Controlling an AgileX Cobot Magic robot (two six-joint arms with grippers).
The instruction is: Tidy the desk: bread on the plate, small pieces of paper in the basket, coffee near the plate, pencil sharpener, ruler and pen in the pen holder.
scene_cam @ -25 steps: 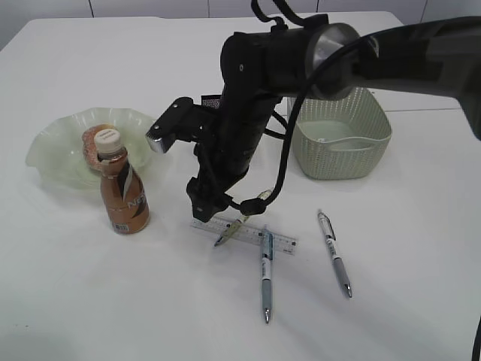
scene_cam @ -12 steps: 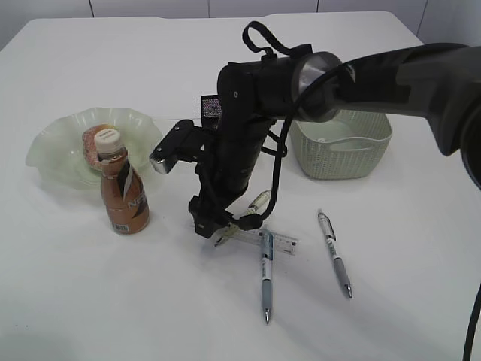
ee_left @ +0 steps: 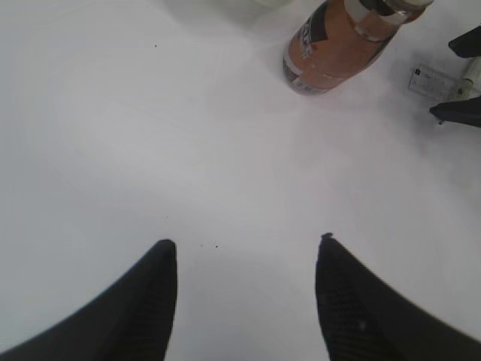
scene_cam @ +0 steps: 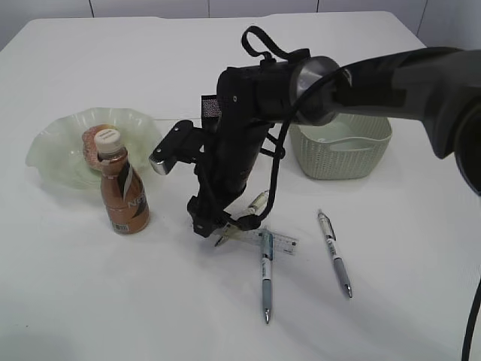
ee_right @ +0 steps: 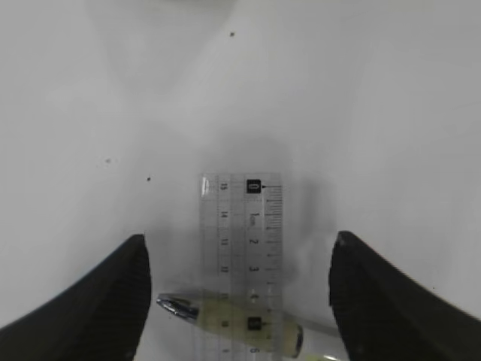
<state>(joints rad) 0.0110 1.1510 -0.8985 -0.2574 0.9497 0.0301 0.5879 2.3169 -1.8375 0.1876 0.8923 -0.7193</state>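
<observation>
The right tool [ee_right: 237, 301], spread wide, straddles the clear plastic ruler [ee_right: 242, 256] and the pale-barrelled pen [ee_right: 233, 323] lying across it. It should centre on one item only, settling flat against the white worktop [ee_right: 361, 113] before closing.

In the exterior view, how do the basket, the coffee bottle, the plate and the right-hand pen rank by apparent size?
1. plate: widest.
2. basket: slightly smaller, partly hidden by the arm, so unsure.
3. coffee bottle.
4. right-hand pen: thinnest.

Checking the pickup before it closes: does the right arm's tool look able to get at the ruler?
Probably yes. The right tool is open, its fingers either side of the ruler. One catch: a pen lies across the ruler between them, so it may be pinched too.
</observation>
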